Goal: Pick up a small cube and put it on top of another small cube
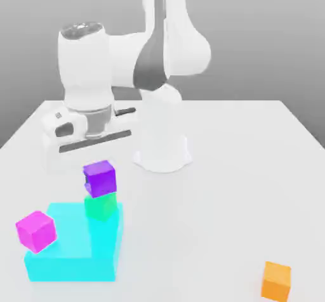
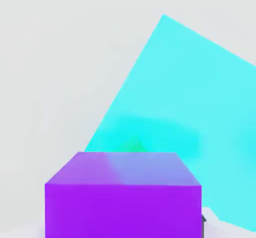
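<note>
The small violet-purple cube [image 1: 100, 178] sits on top of the small teal-green cube [image 1: 101, 207], slightly turned against it. The green cube stands at the far corner of a flat cyan block [image 1: 70, 256]. My gripper [image 1: 94, 160] hangs directly over the purple cube, with the white hand just above it. In the hand view the purple cube [image 2: 122, 197] is very close, with the cyan block [image 2: 200, 107] behind it. The green cube is almost fully hidden under the purple one there.
A pinker magenta cube [image 1: 36, 231] rests tilted at the cyan block's edge on the exterior view's left. An orange cube [image 1: 277, 280] lies near the front on the exterior view's right. The arm's white base [image 1: 162, 148] stands behind the stack.
</note>
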Motion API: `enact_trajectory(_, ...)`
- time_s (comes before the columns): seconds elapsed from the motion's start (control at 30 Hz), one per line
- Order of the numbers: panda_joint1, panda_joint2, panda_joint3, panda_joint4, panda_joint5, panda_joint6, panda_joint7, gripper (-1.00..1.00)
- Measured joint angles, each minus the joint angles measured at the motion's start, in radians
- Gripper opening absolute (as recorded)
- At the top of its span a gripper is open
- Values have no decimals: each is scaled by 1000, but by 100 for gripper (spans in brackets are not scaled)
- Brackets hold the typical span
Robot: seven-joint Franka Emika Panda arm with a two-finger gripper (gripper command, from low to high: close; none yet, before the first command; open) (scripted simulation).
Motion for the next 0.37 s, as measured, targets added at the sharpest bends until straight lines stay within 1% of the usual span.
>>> enact_trajectory(0.17,1,10,-1,-2,1,13,-1,100)
enact_trajectory(0.2,0,-2,0,0,-1,-1,1,100)
enact_trajectory(0.37,-22,-152,28,30,-24,-179,21,100)
